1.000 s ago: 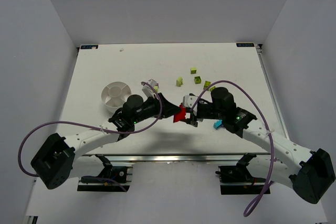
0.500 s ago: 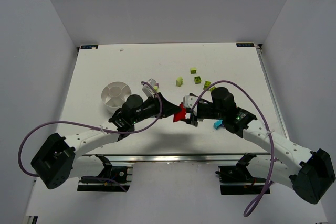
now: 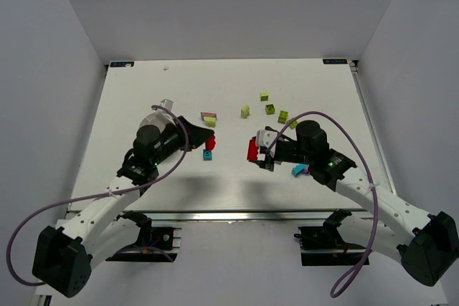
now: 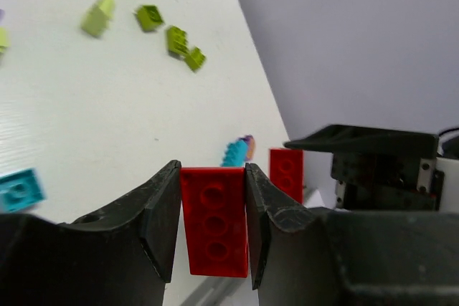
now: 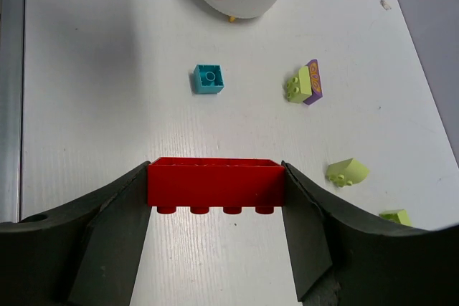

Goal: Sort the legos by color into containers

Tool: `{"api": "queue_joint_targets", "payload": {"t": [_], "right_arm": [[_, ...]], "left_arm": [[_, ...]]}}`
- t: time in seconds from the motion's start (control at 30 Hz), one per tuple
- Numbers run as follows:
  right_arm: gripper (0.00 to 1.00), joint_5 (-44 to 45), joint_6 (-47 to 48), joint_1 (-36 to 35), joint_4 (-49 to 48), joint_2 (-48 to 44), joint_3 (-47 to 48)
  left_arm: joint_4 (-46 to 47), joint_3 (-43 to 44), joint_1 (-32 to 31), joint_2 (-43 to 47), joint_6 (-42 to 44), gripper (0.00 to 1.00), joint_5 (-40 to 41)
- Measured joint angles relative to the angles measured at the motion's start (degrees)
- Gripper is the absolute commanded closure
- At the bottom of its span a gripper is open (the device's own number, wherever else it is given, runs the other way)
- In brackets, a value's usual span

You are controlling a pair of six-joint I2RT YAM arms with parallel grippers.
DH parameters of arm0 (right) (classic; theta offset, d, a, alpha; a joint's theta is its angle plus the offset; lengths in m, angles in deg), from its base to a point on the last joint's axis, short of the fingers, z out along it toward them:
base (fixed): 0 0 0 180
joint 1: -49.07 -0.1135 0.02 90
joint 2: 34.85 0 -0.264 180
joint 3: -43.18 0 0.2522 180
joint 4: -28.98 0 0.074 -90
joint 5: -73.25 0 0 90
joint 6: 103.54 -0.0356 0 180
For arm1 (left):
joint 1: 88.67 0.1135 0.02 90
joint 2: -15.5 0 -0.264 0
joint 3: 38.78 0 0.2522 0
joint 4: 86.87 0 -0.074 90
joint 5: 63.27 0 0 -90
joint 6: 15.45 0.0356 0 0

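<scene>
A first red brick (image 4: 214, 221) is clamped between the fingers of the left gripper (image 4: 212, 171), which are drawn in tight against its two long sides, with its hollow underside turned to the wrist camera. This brick is held above the white table (image 3: 143, 84), left of the table's middle, close to the round white dish (image 5: 247, 1) on the side facing the right edge. The dish itself is largely covered by the left arm in the overhead view, and its compartments cannot be made out. A second red brick (image 5: 215, 184) is gripped end to end by the right gripper (image 5: 215, 175), whose fingers are spread wide to span its length, with a row of four studs pointing down. It is held near the table's middle, a little toward the near edge, and is set apart from the first brick. A teal brick (image 3: 207, 155) is seen on the table between the two grippers, just beside the left one. A lime brick paired with a purple piece (image 5: 305, 84) is found just farther back, toward the far edge. Five loose lime bricks (image 3: 270, 109) are scattered right of centre toward the far edge. A teal piece touching a pink one (image 3: 297, 170) is seen beside the right arm, nearer the near edge.
</scene>
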Motion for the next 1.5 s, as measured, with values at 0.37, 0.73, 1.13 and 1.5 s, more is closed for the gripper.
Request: {"api": "queue_joint_targets", "payload": {"t": [0.37, 0.73, 1.13, 1.5], "right_arm": [[1.0, 0.07, -0.07, 0.28, -0.31, -0.42, -0.81], [1.0, -0.52, -0.17, 0.28, -2.38, 1.88, -0.81], [1.0, -1.44, 0.04, 0.37, -3.85, 2.01, -1.25], [1.0, -1.44, 0.02, 1.51, -4.07, 2.58, -1.66]], "left_arm": [[-34.71, 20.55, 6.54, 2.21, 12.98, 1.0, 26.75], [-41.29, 24.41, 21.18, -5.4, 21.4, 1.0, 46.84], [-25.29, 20.13, 31.91, -14.58, 32.15, 1.0, 33.83], [-16.7, 18.32, 31.87, -17.62, 37.31, 0.97, 24.96]]}}
